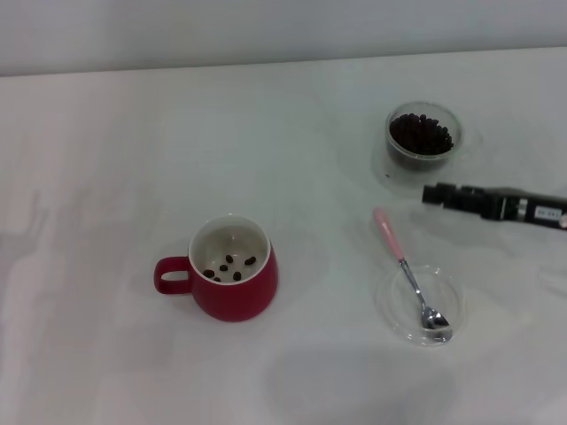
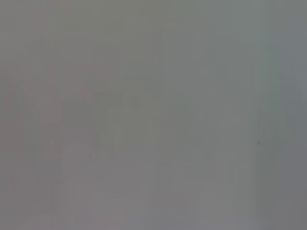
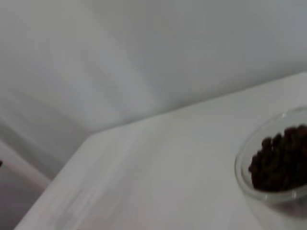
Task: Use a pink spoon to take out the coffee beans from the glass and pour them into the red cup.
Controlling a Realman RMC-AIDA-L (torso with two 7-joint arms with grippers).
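On the white tabletop the red cup sits near the front edge holding a few beans, the glass of coffee beans stands near the back right, and the right gripper, finger state impossible to tell, should descend squarely over the handle of the pink spoon resting in the clear dish.

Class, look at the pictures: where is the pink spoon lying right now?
In the head view, the pink spoon lies on the robot's right, bowl resting in the shallow clear dish, handle pointing toward the glass, just below the right gripper.

White bench, pale wall beyond far edge. Shallow clear round dish near right edge, toward near side.
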